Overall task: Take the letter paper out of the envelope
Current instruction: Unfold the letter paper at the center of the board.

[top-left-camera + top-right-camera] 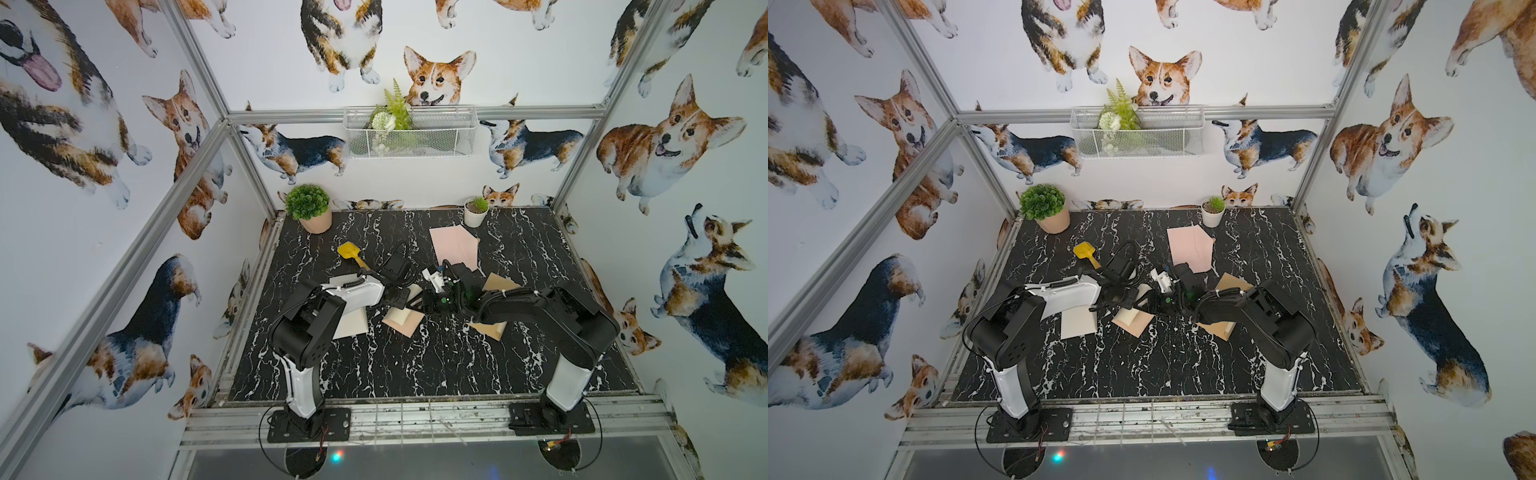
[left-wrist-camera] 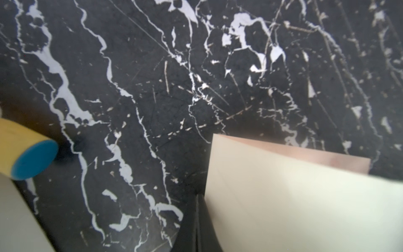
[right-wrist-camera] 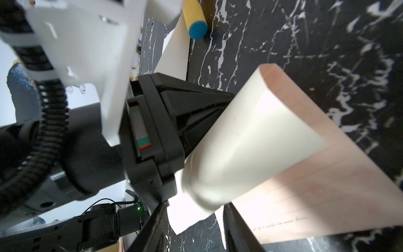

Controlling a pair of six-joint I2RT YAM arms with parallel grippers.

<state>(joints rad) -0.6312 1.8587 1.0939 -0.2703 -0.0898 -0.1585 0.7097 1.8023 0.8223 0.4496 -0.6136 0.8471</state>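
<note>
A potted plant (image 1: 309, 210) is standing at the table's (image 1: 415, 365) far left corner, and a yellow toy shovel (image 1: 348, 250) is lying just in front of it. A cream sheet (image 1: 351, 324) is lying under the left arm. Near the table's middle, the left gripper (image 3: 220, 104) is clamping its jaws tight on the letter paper (image 1: 401, 320), a pink lined sheet with a cream back that is curling over on itself, fully outside any envelope. The right gripper (image 3: 194, 218) is hovering just beside it, its jaws standing apart over the paper's edge. The pink envelope (image 1: 453, 247) is lying with its flap open toward the right, well apart from the paper. A brown envelope (image 1: 498, 282) is lying beneath the right arm.
</note>
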